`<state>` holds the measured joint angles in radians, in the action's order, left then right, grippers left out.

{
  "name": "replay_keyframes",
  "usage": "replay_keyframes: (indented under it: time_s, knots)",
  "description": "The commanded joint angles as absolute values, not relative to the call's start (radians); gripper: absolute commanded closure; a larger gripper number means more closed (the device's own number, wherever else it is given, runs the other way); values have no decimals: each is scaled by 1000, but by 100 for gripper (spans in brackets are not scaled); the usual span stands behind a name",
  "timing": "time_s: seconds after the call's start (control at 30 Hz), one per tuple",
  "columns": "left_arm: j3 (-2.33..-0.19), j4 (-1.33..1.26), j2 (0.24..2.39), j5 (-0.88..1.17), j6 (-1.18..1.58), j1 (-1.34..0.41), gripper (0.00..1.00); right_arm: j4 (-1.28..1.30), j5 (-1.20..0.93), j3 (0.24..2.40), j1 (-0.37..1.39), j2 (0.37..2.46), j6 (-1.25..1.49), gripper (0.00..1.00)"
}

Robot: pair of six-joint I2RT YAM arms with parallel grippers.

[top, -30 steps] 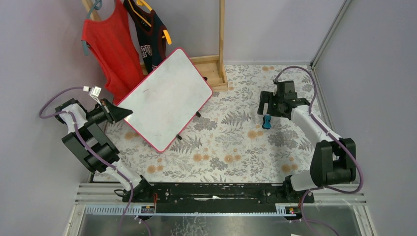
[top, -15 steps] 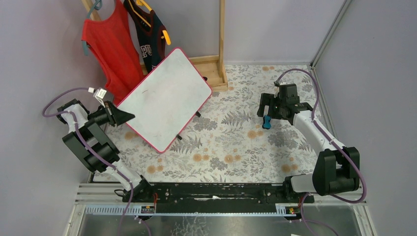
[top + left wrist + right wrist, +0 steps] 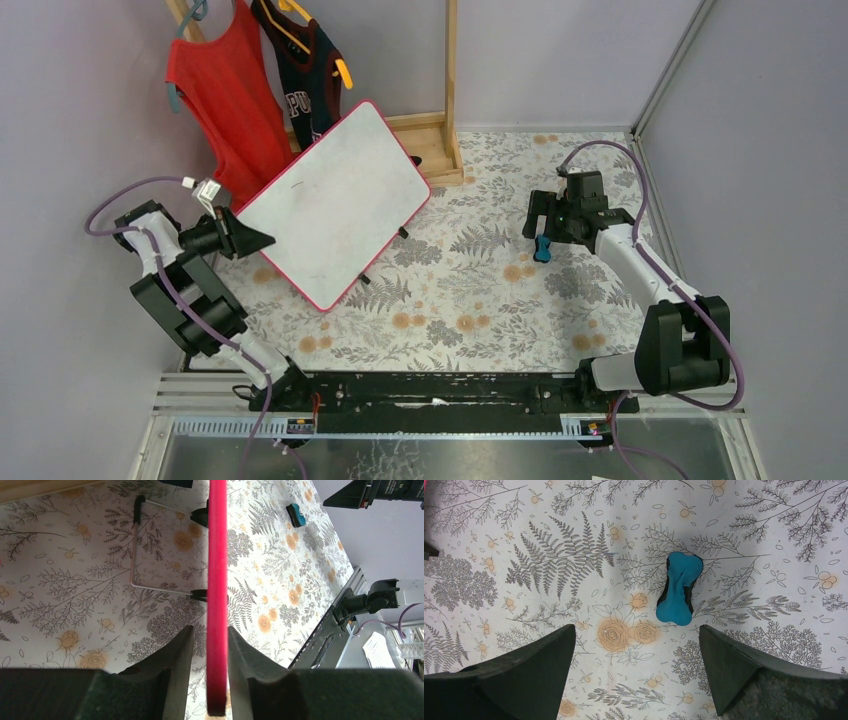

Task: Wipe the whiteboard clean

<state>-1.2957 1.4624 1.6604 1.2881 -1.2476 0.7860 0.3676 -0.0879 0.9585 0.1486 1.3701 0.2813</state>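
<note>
The whiteboard (image 3: 335,205), white with a pink-red frame, stands tilted on its black feet at the back left. Its face is wiped, with faint smudges. My left gripper (image 3: 265,238) sits at the board's near-left corner. In the left wrist view the jaws (image 3: 210,630) straddle the red frame edge (image 3: 217,555): the right finger touches it and a thin gap shows at the left finger. A blue bone-shaped eraser (image 3: 542,248) lies on the floral cloth. My right gripper (image 3: 537,215) hovers wide open and empty just behind it; the right wrist view shows the eraser (image 3: 679,587) ahead of the open gripper (image 3: 635,630).
A wooden clothes rack (image 3: 440,150) stands behind the board with a red top (image 3: 225,95) and a dark top (image 3: 300,70) on hangers. The board's wire stand (image 3: 135,555) rests on the cloth. Grey walls close in left and right.
The left wrist has shifted slightly at the board's corner. The right arm has barely moved, its gripper still over the eraser. Board and eraser have not moved.
</note>
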Motion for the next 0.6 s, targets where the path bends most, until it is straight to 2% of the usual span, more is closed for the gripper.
replay_keyframes:
  time_s: [0.0, 0.2, 0.57]
  knots:
    - [-1319, 1452, 1612, 1266, -1205, 783, 69, 341, -82, 957, 155, 1368, 288, 1]
    - [-1340, 1452, 1581, 1283, -1156, 784, 63, 342, -83, 958, 153, 1364, 288, 1]
    - [-1336, 1451, 1468, 1233, -1132, 859, 62, 342, -85, 955, 156, 1355, 291, 1]
